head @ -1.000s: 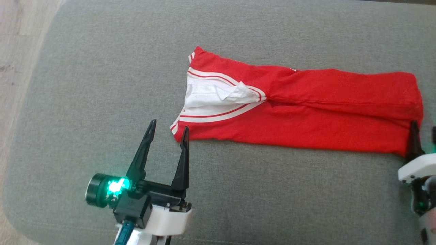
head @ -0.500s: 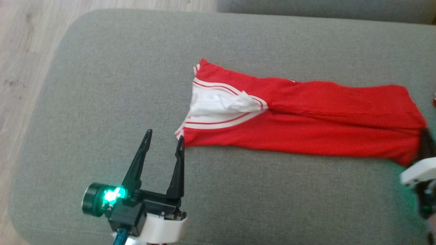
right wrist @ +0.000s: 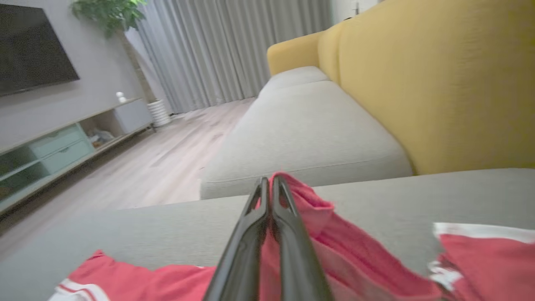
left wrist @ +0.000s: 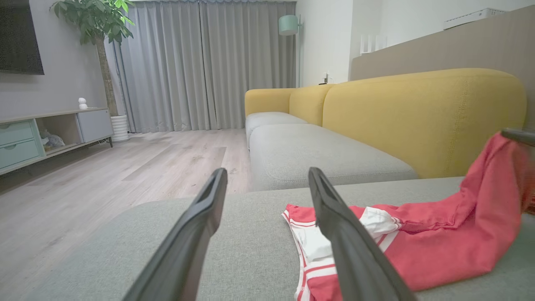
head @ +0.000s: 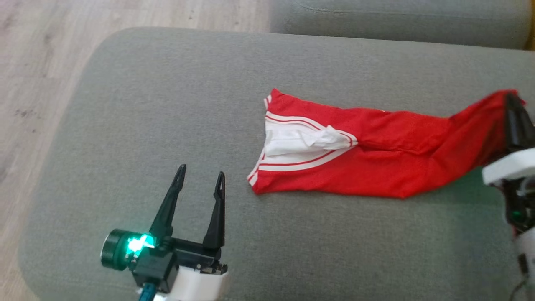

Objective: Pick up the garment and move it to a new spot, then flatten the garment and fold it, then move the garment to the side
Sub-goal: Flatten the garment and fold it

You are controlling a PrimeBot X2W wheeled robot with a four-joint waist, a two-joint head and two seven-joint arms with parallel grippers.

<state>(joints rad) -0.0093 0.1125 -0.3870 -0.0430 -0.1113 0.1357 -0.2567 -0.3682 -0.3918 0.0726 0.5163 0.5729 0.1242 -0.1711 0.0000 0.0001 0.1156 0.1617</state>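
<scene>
The garment (head: 368, 167) is a red piece with white stripes and a white lining at its left end, lying across the grey cushion (head: 167, 104). My right gripper (head: 512, 108) is shut on its right end, which is raised off the cushion. In the right wrist view the right gripper (right wrist: 269, 184) is pinched on red garment cloth (right wrist: 334, 246). My left gripper (head: 199, 179) stands open just left of the striped end, apart from it. In the left wrist view the left gripper (left wrist: 267, 175) holds nothing, with the garment (left wrist: 439, 238) to its right.
A second grey seat cushion (head: 397, 16) lies beyond this one, and a yellow backrest (left wrist: 418, 113) stands behind. Wooden floor (head: 33, 62) runs along the cushion's left edge. A low TV cabinet (left wrist: 42, 133) stands across the room.
My right gripper has shut on the garment's right end and lifted it. The cloth slid to the right, away from my left gripper, which stayed open. The head camera has shifted too.
</scene>
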